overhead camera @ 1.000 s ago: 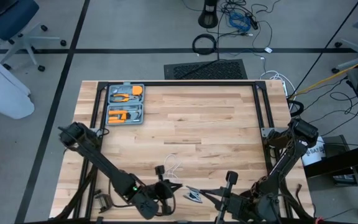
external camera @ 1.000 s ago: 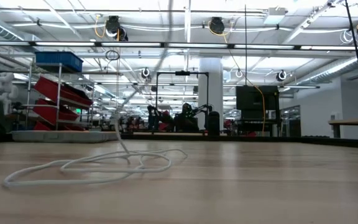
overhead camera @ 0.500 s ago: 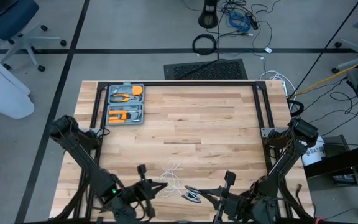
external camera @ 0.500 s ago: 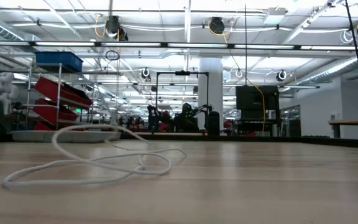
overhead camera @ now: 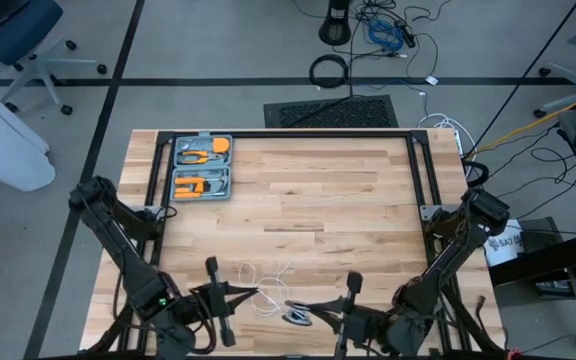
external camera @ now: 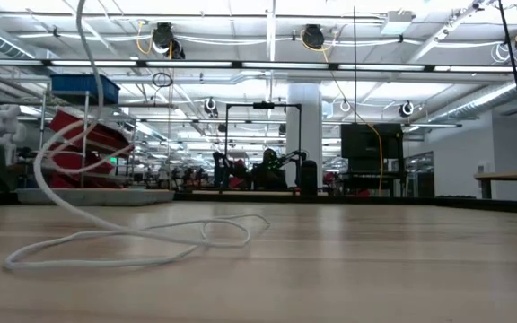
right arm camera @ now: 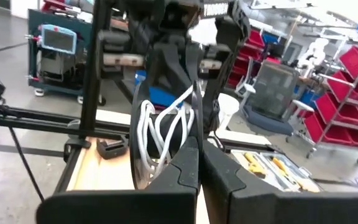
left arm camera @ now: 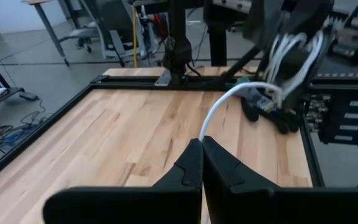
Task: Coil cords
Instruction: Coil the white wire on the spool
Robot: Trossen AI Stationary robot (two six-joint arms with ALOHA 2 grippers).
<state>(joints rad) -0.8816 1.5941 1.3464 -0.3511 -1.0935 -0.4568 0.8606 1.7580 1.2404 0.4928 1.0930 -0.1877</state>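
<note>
Left gripper [overhead camera: 250,294] near the bench's near edge, left of centre: jaws closed on the white cord [overhead camera: 268,284], pinched between its fingertips [left arm camera: 199,147]. Right gripper [overhead camera: 306,310] just beside it at the near edge, centre: jaws closed on the disc reel [overhead camera: 296,318], with cord loops [right arm camera: 160,134] visible at its tips. Remaining cord lying in loose loops on the bench [overhead camera: 348,190] between the 2 grippers, 1 strand rising off the surface [external camera: 70,152]. Grey tool case [overhead camera: 201,167] at the far left corner, well apart.
</note>
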